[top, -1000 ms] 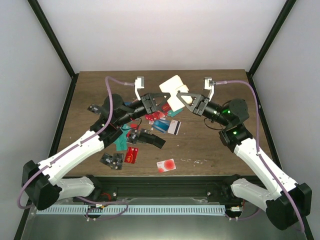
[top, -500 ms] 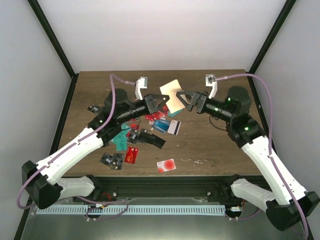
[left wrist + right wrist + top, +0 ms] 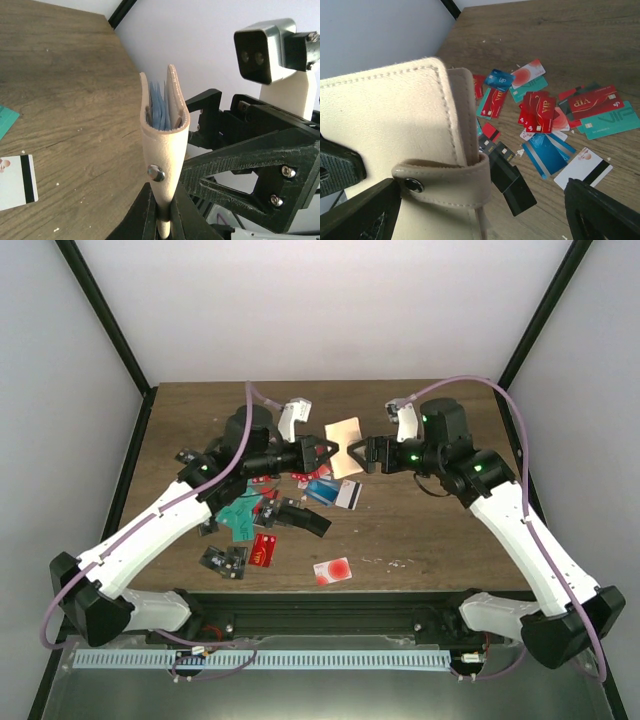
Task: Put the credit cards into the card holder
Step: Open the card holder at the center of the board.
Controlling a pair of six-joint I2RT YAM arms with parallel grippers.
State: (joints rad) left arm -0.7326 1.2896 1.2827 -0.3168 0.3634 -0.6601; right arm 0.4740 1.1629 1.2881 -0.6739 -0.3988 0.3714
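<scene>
Tan and soft-looking, the card holder [image 3: 344, 433] hangs in the air over the far middle of the table [image 3: 440, 530], between the two arms. The left gripper [image 3: 325, 453] is clamped on it. In the left wrist view its two fingers [image 3: 143, 220] pinch the folded bottom edge, and the open mouth points away from them. A few blue cards [image 3: 159, 110] sit edge-on inside that mouth, between the two leather walls.

The right gripper [image 3: 358, 454] faces the holder from the other side with its jaws spread wide and nothing held. In the right wrist view the holder fills the left half, with its snap tab [image 3: 440, 189] wrapped across the lower part. The two black fingertips stand at the bottom corners, one just beside the holder and the other well apart from it. Whether the nearer fingertip touches the leather I cannot tell.

The rest of the credit cards [image 3: 300, 490] lie loose on the table below the holder and toward the left arm: red, teal, blue and dark ones in an overlapping scatter. A white card with a black stripe [image 3: 347, 495] lies at the pile's right edge. A red card [image 3: 264, 549] and a white card with a red circle [image 3: 333, 571] lie apart from the pile, nearer the front edge.
</scene>
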